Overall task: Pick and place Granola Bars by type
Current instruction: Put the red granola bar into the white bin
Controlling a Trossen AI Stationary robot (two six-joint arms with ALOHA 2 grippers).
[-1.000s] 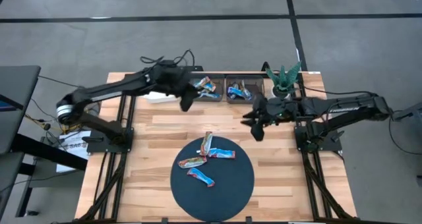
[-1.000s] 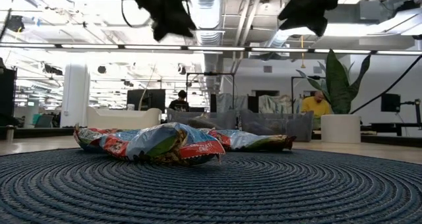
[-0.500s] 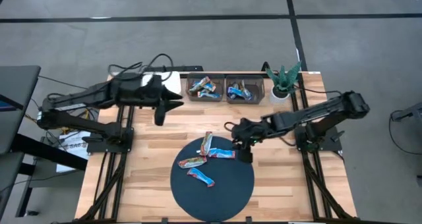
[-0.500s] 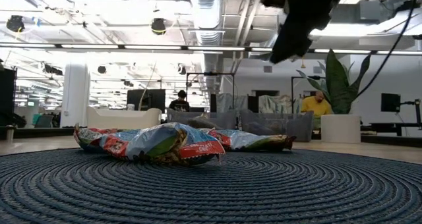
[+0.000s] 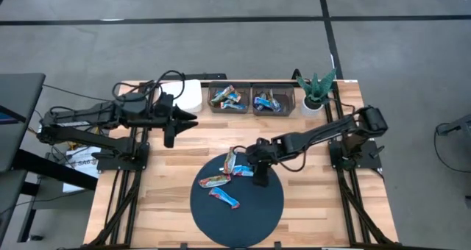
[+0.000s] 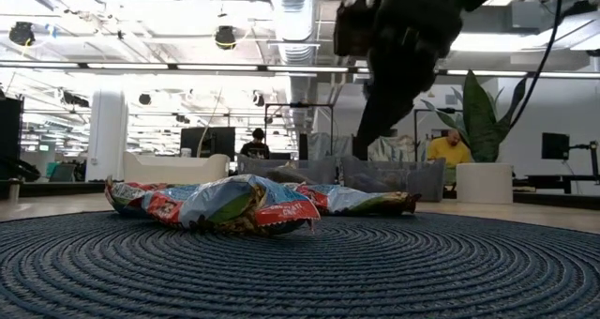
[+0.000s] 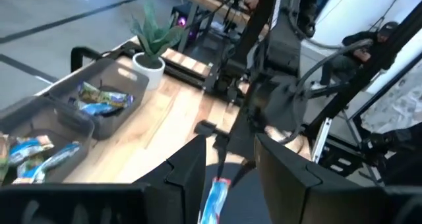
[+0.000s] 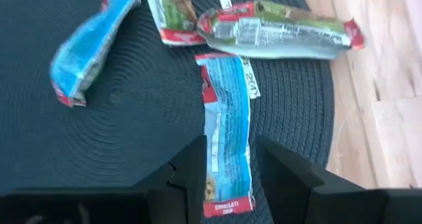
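Note:
Several granola bars lie on a round dark woven mat (image 5: pixel 257 206): a silver-green one (image 5: pixel 231 159), a blue one (image 5: pixel 249 171), a red-green one (image 5: pixel 214 181) and another blue one (image 5: pixel 224 198). My right gripper (image 5: pixel 259 173) hovers open just above the mat. In the right wrist view its fingers (image 8: pixel 229 148) stand on either side of one blue bar (image 8: pixel 227 128) without touching it. My left gripper (image 5: pixel 171 129) is open and waits above the bare wood left of the mat. More bars lie in two grey bins (image 5: pixel 229 99) (image 5: pixel 271 101).
A small potted plant (image 5: pixel 316 88) stands at the far right corner beside the bins. A white object (image 5: pixel 188 94) sits at the far edge, left of the bins. Bare wood shows around the mat on both sides. People sit in the room beyond the table (image 6: pixel 448 150).
My right gripper has swung from beside the bins toward the near edge and the left, coming down over the mat above the blue bar. My left gripper has drawn back from the bins toward the table's left edge. The bars on the mat have stayed where they were.

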